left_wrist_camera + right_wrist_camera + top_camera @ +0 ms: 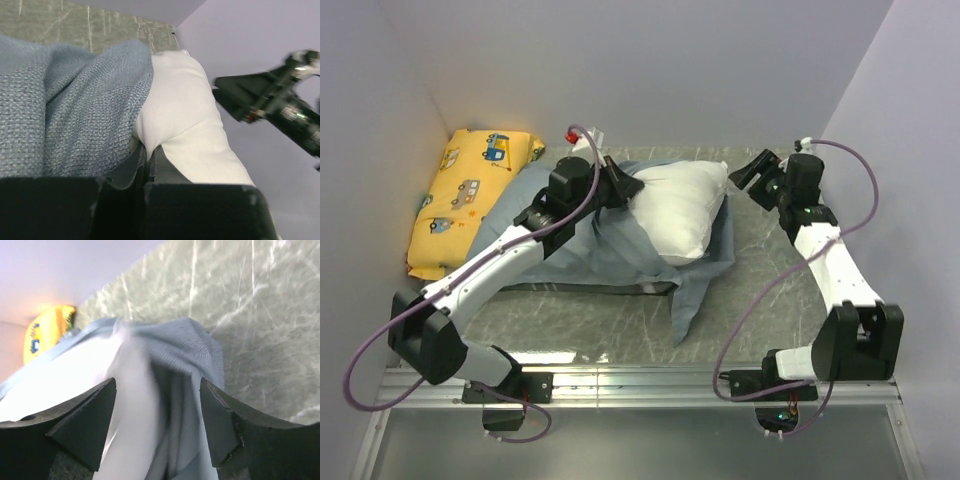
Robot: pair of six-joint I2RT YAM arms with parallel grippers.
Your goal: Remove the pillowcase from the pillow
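Pillowcase (pixel 610 250) clamped in left jaws, arm stretched forward, right jaws wide near pillow (pixel 685 205)

pillowcase (pixel 75 110): coarse woven cloth | pillow (pixel 180 110): smooth matt white cloth | table (pixel 610 322): marbled, slight sheen

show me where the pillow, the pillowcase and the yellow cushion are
pillow (pixel 682 208): top external view, middle of the bare white part
pillowcase (pixel 610 255): top external view, flat blue-grey fabric in front of the pillow
yellow cushion (pixel 460 200): top external view, middle of its printed face
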